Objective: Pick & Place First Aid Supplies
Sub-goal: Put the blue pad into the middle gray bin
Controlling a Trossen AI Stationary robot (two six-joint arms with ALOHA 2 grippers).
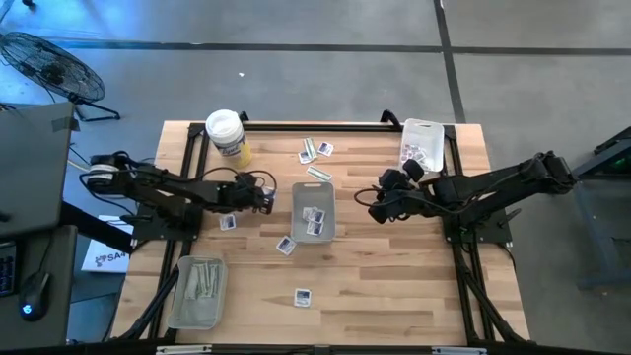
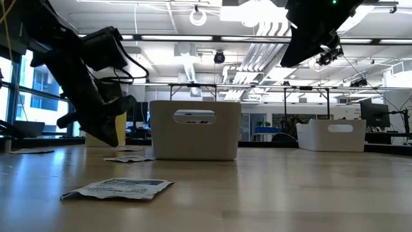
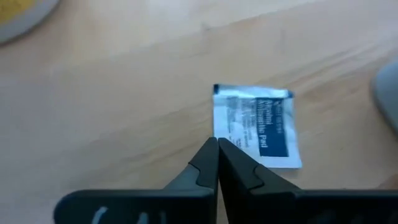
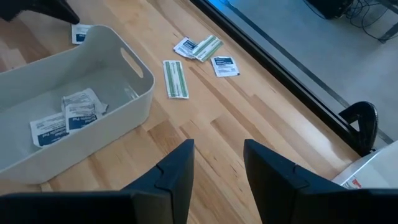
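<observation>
In the high view the left gripper [image 1: 268, 200] sits left of centre, just beside the centre tray [image 1: 314, 211], low over the wooden table [image 1: 394, 266]. Its wrist view shows the two dark fingers [image 3: 205, 163] pressed tight together with nothing between them — their tips meet at the near edge of a white-and-blue alcohol pad packet [image 3: 260, 124], which lies flat on the wood in the middle of that frame; whether the tips touch the packet cannot be told. The right gripper [image 1: 375, 205] hangs right of the centre tray, above the table, its fingers [image 4: 175, 171] standing apart and empty in the lower middle of its wrist view. The centre tray holds a few square white packets [image 1: 315, 220], seen also at the left of the right wrist view. More supplies lie scattered on the table: a loose packet [image 1: 228, 222] under the left arm, another [image 1: 286, 245] at the tray's lower left corner, one [image 1: 303, 296] near the lower middle of the frame, and a small cluster of packets and green strips [image 1: 315, 150] above the tray, with a single strip [image 1: 318, 174] just off its top edge. A tray at the lower left [image 1: 196, 292] holds pale green strips, and a tray at the upper right [image 1: 421, 144] holds white packets. A white-lidded tub [image 1: 226, 132] stands at the upper left of the table.
</observation>
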